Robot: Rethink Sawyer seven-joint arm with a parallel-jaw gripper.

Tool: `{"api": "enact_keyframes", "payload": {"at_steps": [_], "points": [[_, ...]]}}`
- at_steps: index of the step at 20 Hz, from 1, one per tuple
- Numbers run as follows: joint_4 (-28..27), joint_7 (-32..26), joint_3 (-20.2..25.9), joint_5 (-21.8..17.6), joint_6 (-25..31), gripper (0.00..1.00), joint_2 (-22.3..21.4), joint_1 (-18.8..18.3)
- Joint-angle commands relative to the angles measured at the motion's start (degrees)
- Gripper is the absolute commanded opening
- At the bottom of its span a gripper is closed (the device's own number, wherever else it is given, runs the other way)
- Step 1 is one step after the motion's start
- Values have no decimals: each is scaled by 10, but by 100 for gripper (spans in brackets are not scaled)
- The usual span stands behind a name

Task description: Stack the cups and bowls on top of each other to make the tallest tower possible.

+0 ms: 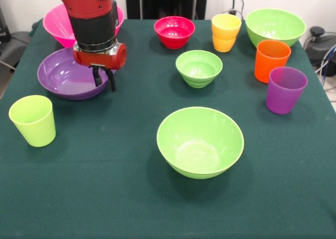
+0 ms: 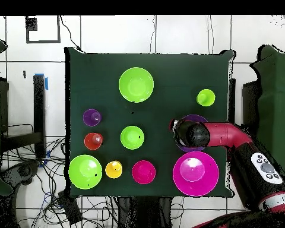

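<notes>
My gripper (image 1: 104, 81) hangs over the right rim of the wide purple bowl (image 1: 65, 73) at the table's left. Its fingers are apart, one inside the bowl and one outside the rim. In the overhead view the gripper (image 2: 177, 127) and arm cover most of the purple bowl (image 2: 197, 119). The pink bowl (image 1: 56, 22) stands just behind it. The red bowl (image 1: 174, 31), small green bowl (image 1: 198, 67), large green bowl (image 1: 200, 141) and far green bowl (image 1: 275, 26) stand apart. The lime cup (image 1: 33, 120), yellow cup (image 1: 226, 32), orange cup (image 1: 271, 59) and purple cup (image 1: 285, 89) stand upright. No tower shows.
The dark green table cloth (image 1: 105, 197) covers the table. Cables and a black object (image 1: 320, 44) lie past the table's right edge. In the overhead view the lime cup (image 2: 205, 97) is close to the arm, and the pink bowl (image 2: 195, 173) is beside it.
</notes>
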Motion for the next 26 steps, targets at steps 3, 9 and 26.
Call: {"api": "enact_keyframes", "payload": {"at_steps": [3, 9, 26], "points": [[-20, -132, 14, -45, 41, 0, -3, 20], [-15, -127, 16, -45, 36, 0, -5, 18], [80, -58, 79, 77, 80, 0, -152, 44]]}}
